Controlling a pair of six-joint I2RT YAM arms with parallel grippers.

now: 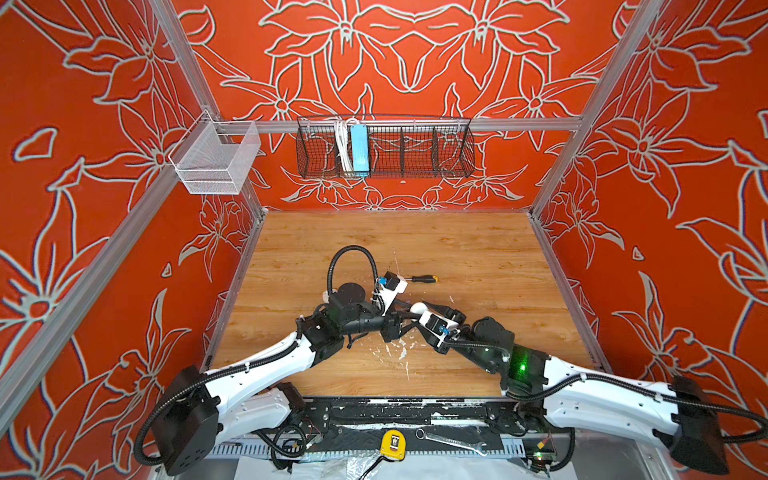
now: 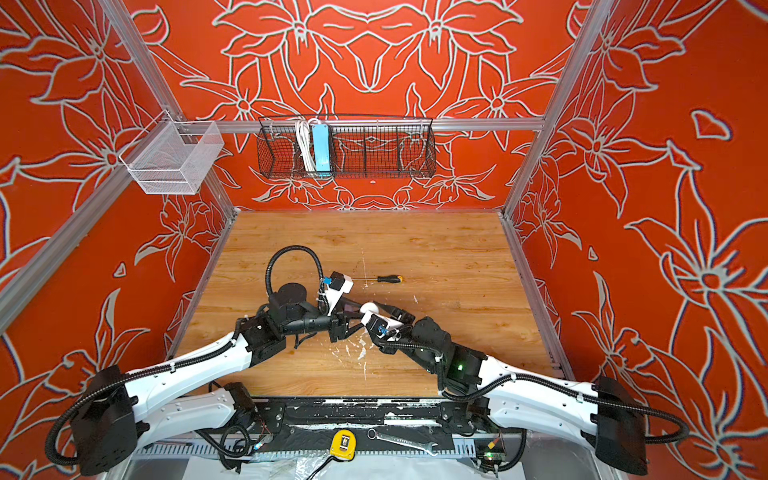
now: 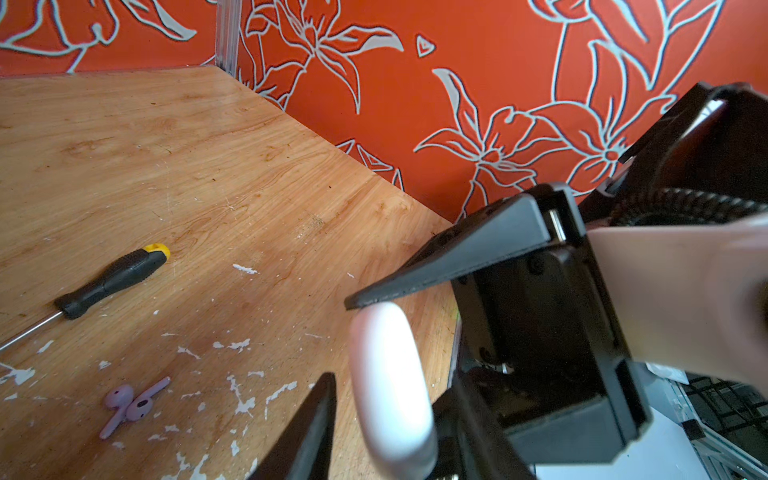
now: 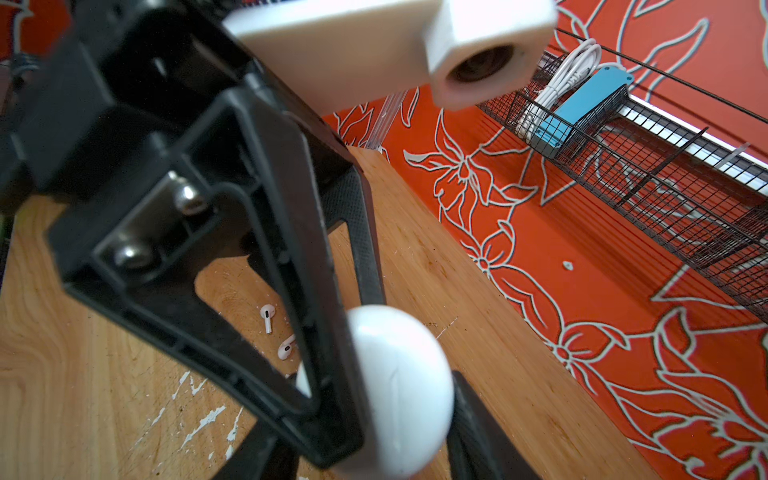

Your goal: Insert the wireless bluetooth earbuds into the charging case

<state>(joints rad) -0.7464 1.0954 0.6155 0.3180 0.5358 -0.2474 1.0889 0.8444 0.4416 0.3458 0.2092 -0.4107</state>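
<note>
On the left wall hangs a white mesh basket (image 1: 216, 160). On the back wall hangs a long black wire basket (image 1: 384, 149), which holds a coiled white cable (image 1: 341, 147) and a flat blue box (image 1: 359, 149).

On the wooden surface (image 1: 478, 249), the left wrist view shows the pair of lilac stemmed plastic earbuds (image 3: 133, 405). They lie touching each other among white paint flecks. Near them is a screwdriver with a black handle and yellow cap (image 3: 112, 278). The two arms meet mid-surface.

The left gripper (image 3: 390, 399) has its jaws set either side of the rounded white plastic charging case (image 3: 390, 390), which is raised off the surface. A thin strip of wood shows between one black finger (image 3: 316, 419) and the case, and I cannot tell whether this gripper grips it.

The right gripper (image 4: 370, 449) clamps the same case (image 4: 399, 386) between its two fingers. A faint seam runs across the shell. Beyond the left gripper's frame, two white stemmed plastic earbuds (image 4: 267, 316) (image 4: 286, 347) lie loose on the wood near each other.

No earbud can be made out in either top view.

At the front edge lie a yellow device (image 1: 392, 444) and a steel wrench (image 1: 451, 441).
</note>
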